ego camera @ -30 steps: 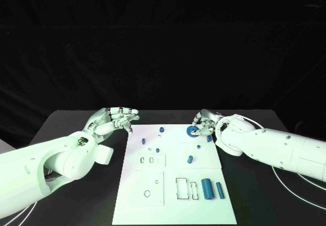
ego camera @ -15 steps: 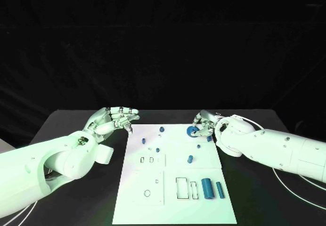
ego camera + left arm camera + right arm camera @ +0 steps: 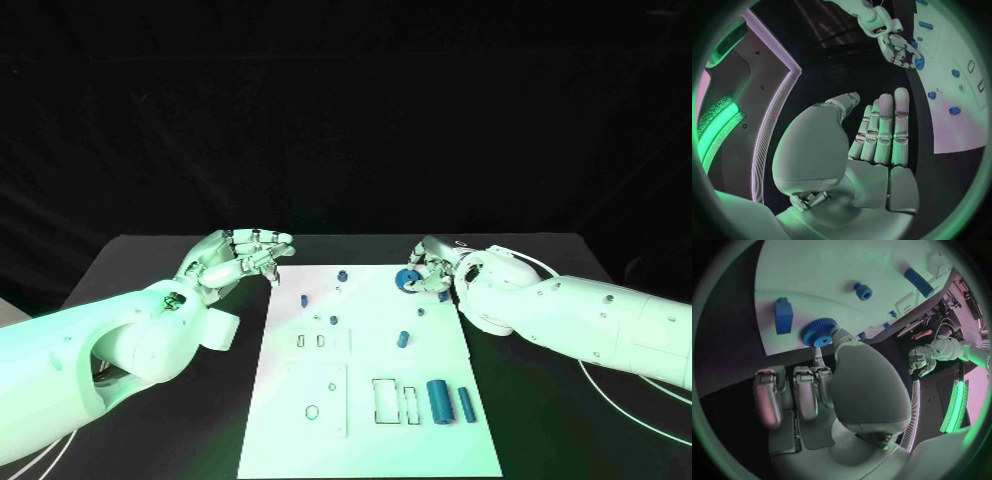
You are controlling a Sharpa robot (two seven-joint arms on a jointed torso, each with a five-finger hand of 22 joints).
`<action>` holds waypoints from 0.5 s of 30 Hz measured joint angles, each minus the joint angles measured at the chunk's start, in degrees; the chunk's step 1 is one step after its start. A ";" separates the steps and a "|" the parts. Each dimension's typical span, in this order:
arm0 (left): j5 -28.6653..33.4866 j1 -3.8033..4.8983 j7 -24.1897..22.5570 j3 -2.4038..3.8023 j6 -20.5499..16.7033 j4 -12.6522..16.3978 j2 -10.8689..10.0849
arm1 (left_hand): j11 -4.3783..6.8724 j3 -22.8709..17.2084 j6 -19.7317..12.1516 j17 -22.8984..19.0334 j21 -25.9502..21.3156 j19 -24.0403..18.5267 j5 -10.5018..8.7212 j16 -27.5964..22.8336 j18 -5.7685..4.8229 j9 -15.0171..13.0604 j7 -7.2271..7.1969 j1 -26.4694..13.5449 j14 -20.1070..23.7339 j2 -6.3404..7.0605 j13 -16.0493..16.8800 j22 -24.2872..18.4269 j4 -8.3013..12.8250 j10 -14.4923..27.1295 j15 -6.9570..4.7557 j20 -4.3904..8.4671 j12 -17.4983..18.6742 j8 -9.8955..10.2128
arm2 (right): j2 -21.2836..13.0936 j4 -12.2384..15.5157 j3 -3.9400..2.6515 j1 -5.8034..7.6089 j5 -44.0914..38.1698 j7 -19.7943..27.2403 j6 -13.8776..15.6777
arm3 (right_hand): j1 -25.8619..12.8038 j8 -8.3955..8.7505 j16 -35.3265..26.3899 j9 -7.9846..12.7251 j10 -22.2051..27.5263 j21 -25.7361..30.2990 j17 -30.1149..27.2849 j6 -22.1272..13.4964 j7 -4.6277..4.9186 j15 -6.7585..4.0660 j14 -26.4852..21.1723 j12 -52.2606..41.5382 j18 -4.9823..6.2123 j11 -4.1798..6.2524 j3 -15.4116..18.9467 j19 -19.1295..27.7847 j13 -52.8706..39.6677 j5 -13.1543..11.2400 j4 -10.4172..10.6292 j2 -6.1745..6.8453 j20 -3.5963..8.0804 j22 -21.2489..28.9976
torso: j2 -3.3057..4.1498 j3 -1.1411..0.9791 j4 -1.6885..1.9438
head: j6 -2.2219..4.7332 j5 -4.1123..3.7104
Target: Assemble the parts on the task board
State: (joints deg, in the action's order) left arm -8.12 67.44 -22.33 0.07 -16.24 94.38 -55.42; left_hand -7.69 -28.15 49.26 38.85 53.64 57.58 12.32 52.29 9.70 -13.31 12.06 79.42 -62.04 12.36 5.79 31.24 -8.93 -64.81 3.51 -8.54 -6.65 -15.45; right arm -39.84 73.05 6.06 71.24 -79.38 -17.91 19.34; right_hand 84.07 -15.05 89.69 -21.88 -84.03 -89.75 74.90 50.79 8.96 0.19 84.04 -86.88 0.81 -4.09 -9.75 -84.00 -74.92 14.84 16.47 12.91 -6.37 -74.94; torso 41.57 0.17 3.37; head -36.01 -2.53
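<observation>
Right hand (image 3: 437, 268) pinches the blue gear (image 3: 408, 278) at the task board's (image 3: 372, 440) far edge; left hand (image 3: 238, 255) loosely open, holding nothing.

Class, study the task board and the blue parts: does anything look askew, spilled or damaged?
Nothing stands out. The task board lies flat, blue parts sit tidily on it, and the right robot hand touches the blue gear at the board's far edge. The left robot hand holds nothing.
</observation>
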 measured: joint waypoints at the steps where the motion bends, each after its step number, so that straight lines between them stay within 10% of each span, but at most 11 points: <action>1: 0.00 0.00 0.01 0.00 0.00 0.00 0.00 | 0.00 0.00 0.00 0.00 0.00 0.00 0.00 0.00 0.00 0.00 0.00 -0.06 0.00 -0.06 0.00 0.00 0.00 0.00 0.00 0.00 0.00 0.00 | 0.00 0.00 0.00 0.00 -0.05 0.00 -0.01 | 0.00 0.00 0.00 0.00 0.00 0.00 0.00 0.00 0.00 0.00 0.00 0.00 0.00 0.00 0.00 0.00 0.00 0.33 0.00 0.00 0.00 0.00 | 0.00 0.01 0.00 | 0.02 -0.01; 15: 0.00 0.00 0.09 0.00 0.01 0.01 -0.02 | -0.20 0.00 0.00 0.00 0.27 0.01 0.00 0.00 0.00 0.01 0.00 -0.06 0.00 -0.06 0.00 0.08 0.00 0.20 0.00 0.00 0.00 0.00 | -0.31 1.65 0.04 -0.05 -0.04 0.20 0.68 | 2.45 -0.06 0.00 0.38 -0.02 0.00 0.04 2.50 -0.19 -0.95 -0.10 -0.55 0.00 1.03 -10.69 0.10 0.01 2.31 -1.25 -1.65 0.75 0.01 | 0.02 0.03 0.02 | 0.04 0.05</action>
State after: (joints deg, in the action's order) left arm -8.12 67.44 -22.25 0.07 -16.23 94.39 -55.44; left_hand -7.89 -28.15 49.26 38.85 53.91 57.59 12.32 52.29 9.70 -13.30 12.06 79.37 -62.04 12.30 5.79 31.32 -8.93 -64.61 3.51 -8.55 -6.65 -15.45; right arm -40.15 74.70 6.10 71.19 -79.42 -17.71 20.03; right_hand 86.52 -15.11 89.69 -21.50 -84.05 -89.75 74.94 53.29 8.77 -0.76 83.94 -87.42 0.81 -3.06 -20.44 -83.91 -74.91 17.14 15.21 11.25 -5.63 -74.93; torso 41.59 0.20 3.39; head -35.97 -2.48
